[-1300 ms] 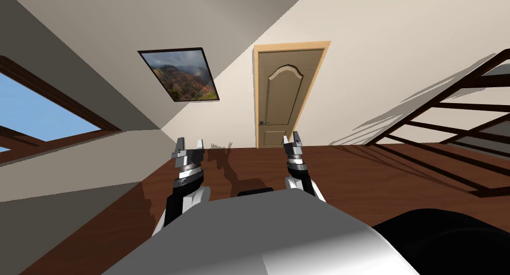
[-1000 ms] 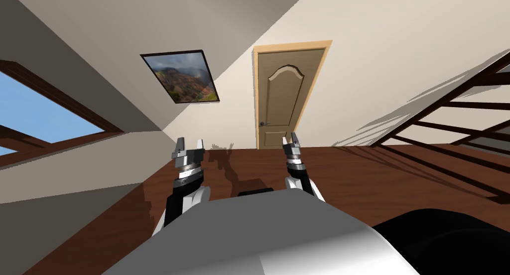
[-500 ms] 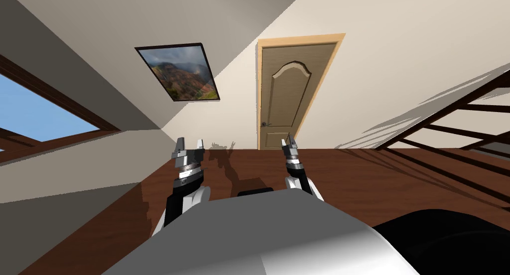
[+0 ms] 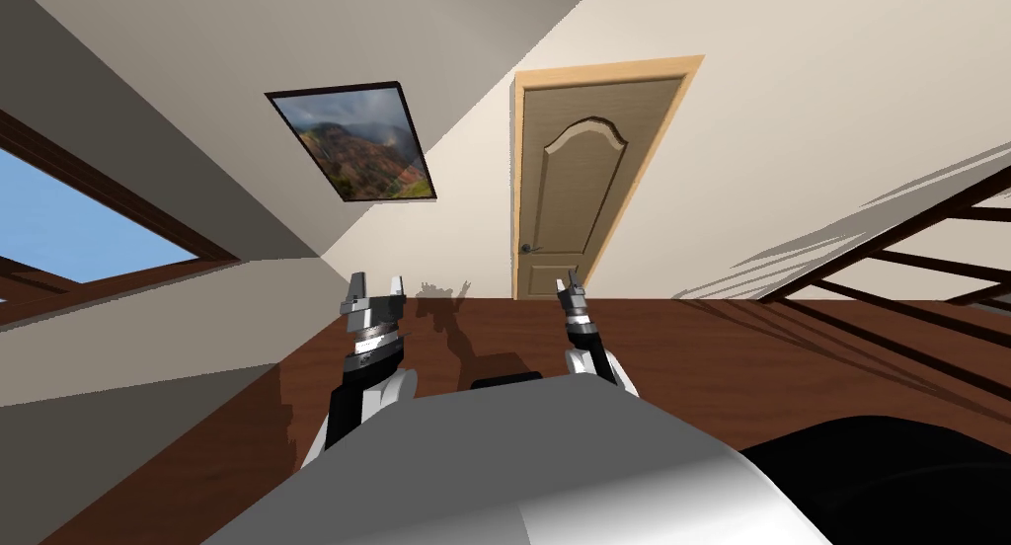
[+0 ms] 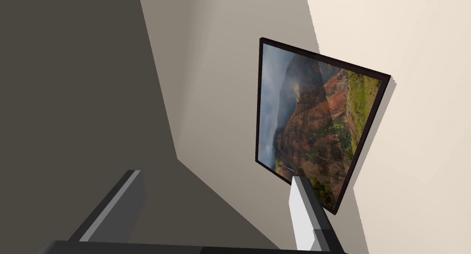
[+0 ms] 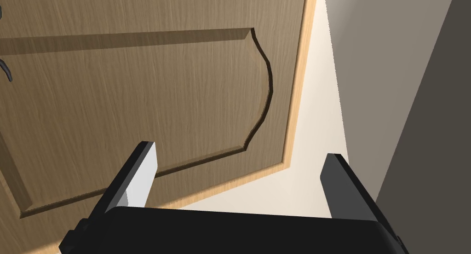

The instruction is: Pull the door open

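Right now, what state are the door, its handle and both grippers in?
door: shut.
handle: free, no gripper on it.
left gripper: open, empty.
right gripper: open, empty, pointed at the door, not touching it.

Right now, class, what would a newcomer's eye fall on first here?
The shut brown panelled door stands straight ahead, a dark handle at its left edge. A framed mountain landscape hangs left of it. Nearer, the left gripper and right gripper are both open.
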### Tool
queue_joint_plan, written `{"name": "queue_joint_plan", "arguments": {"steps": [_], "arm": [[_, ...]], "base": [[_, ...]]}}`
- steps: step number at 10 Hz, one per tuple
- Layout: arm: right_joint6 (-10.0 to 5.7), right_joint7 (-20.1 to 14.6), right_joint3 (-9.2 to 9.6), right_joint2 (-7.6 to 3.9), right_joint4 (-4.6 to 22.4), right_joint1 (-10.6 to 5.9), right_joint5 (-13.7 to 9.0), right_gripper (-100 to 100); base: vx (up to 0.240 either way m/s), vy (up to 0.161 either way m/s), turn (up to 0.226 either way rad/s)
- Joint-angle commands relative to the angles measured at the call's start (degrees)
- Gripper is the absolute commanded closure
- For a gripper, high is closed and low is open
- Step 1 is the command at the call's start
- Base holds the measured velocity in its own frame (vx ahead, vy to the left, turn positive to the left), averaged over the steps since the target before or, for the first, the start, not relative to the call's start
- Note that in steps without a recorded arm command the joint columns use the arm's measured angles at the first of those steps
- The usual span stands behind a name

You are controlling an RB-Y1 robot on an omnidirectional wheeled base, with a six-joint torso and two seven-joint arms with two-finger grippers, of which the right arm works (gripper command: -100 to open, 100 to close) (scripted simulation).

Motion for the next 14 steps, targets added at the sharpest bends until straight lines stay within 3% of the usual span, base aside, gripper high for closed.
{"name": "queue_joint_plan", "arguments": {"steps": [1, 14], "arm": [[-0.12, 0.19, -0.43, -0.52, 2.15, -0.96, -0.36, -100], [-1.03, 1.72, -3.74, -4.45, 19.48, -8.01, -3.45, -100]], "base": [[0.102, 0.002, 0.033], [0.097, 0.001, 0.034]]}}
